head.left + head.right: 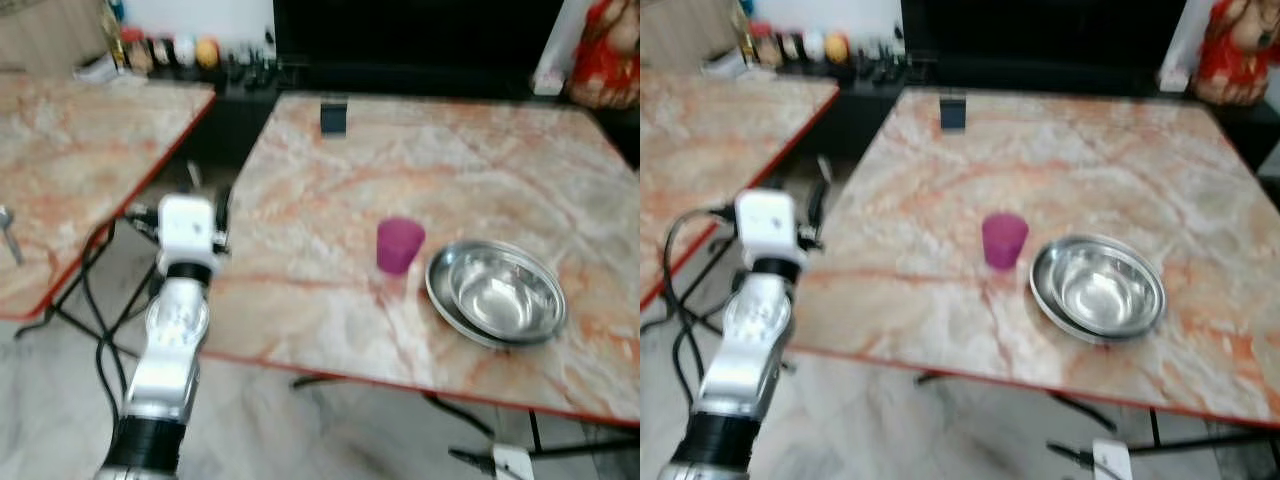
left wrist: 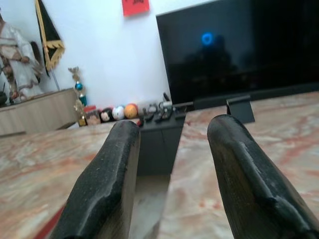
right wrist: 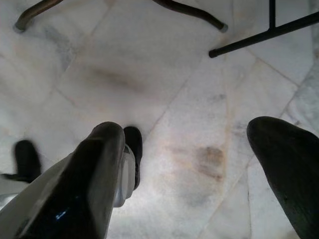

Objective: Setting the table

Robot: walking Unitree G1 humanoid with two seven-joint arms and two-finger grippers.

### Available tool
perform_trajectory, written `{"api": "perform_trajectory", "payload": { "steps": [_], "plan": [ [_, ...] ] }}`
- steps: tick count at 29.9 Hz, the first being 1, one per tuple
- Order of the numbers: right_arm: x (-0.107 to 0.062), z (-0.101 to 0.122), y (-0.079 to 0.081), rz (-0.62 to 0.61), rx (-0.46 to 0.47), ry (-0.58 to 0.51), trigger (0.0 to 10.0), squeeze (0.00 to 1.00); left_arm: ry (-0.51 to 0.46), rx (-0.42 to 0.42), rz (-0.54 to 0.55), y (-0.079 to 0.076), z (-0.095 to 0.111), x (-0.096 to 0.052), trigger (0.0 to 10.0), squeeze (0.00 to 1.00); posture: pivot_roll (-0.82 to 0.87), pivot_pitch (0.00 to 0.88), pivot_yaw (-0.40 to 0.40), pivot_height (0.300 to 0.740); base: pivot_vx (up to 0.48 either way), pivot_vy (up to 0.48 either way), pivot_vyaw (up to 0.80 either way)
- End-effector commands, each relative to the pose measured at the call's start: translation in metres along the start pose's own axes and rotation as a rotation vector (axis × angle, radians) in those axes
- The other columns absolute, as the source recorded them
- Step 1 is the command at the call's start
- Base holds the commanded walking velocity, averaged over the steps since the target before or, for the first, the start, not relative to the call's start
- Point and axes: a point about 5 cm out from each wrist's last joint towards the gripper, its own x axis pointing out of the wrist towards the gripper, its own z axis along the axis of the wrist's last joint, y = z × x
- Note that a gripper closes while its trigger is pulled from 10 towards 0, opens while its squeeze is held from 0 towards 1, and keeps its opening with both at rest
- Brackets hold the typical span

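A purple cup (image 1: 399, 245) stands upright on the marble table (image 1: 330, 190), near its front edge. Just to its right sits a steel bowl (image 1: 497, 292), empty, close to the cup but apart from it. My left gripper (image 2: 172, 130) is open and holds nothing. It is raised at the table's left edge (image 1: 208, 196), left of the cup, pointing along the tabletop toward the far wall. My right gripper (image 3: 187, 144) hangs open over the floor with nothing between its fingers.
A second marble table (image 1: 70, 150) stands to the left with a spoon (image 1: 8, 232) on it; a narrow gap of floor separates the two. A small dark stand (image 1: 333, 117) sits at the far edge. A black TV (image 2: 239, 50) and a low cabinet lie beyond.
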Motion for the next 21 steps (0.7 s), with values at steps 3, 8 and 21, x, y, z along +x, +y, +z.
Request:
{"api": "perform_trajectory", "payload": {
  "steps": [3, 8, 21],
  "plan": [
    [0.0008, 0.0017, 0.0061, 0.017, -0.001, -0.008, 10.0, 0.0, -0.002, 0.012, 0.009, 0.0044, 0.0006, -0.0006, 10.0, 0.0, 0.08, 0.0, -0.033, 0.74, 0.0, 0.33, 0.0],
    [0.0007, 0.0012, 0.0064, 0.018, -0.003, -0.007, 10.0, 0.0, -0.004, 0.011, 0.008, 0.0041, 0.001, -0.0002, 10.0, 0.0, 0.08, 0.0, -0.032, 0.74, 0.0, 0.328, 0.0],
    [0.001, 0.0029, 0.0067, 0.018, 0.004, -0.012, 10.0, 0.0, 0.001, 0.008, 0.018, 0.0052, 0.001, -0.0007, 10.0, 0.0, 0.08, 0.0, -0.033, 0.74, 0.0, 0.33, 0.0]
  ]
}}
